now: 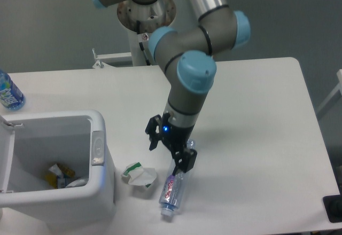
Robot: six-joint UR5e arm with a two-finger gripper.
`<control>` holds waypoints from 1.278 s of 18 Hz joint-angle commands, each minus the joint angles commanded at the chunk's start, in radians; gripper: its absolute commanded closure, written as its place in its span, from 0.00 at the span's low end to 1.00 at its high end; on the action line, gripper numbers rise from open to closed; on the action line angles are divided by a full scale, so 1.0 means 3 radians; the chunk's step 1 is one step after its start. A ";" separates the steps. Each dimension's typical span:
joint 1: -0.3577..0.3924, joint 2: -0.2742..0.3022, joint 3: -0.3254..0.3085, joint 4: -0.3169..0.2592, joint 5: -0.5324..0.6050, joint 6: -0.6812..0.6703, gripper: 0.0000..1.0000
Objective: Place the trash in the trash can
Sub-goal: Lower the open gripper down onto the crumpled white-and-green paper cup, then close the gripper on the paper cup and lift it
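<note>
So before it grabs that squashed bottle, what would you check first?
1. Gripper open: ok, the fingers are spread.
2. Gripper over the crushed bottle: ok, it hangs at the bottle's upper end, one finger overlapping it.
3. Fingers on either side of the bottle: cannot tell from this one view.
4. Wrapper clear of the grab: ok, it lies apart, left of the bottle.
5. Bin open for the drop: ok, lid up, some rubbish already inside.
6. Blue-label bottle out of the way: ok, at the table's far left edge.
</note>
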State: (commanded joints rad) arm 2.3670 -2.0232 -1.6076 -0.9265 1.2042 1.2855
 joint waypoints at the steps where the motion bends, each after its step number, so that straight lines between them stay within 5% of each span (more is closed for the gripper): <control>1: -0.0026 -0.0031 0.0005 0.0015 0.0000 -0.0005 0.00; 7: -0.0143 -0.0255 -0.0026 0.0082 0.0031 -0.0026 0.00; 11: -0.0205 -0.0465 -0.0041 0.0347 0.0066 -0.0036 0.00; 14: -0.0210 -0.0491 -0.0097 0.0368 0.0092 -0.0061 0.02; 18: -0.0210 -0.0445 -0.0179 0.0358 0.0092 -0.0179 0.76; 20: -0.0200 -0.0425 -0.0174 0.0348 0.0087 -0.0265 0.92; 23: -0.0103 -0.0333 -0.0164 0.0327 0.0051 -0.0414 1.00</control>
State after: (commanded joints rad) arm 2.3361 -2.1232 -1.6567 -0.8283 1.2195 1.1613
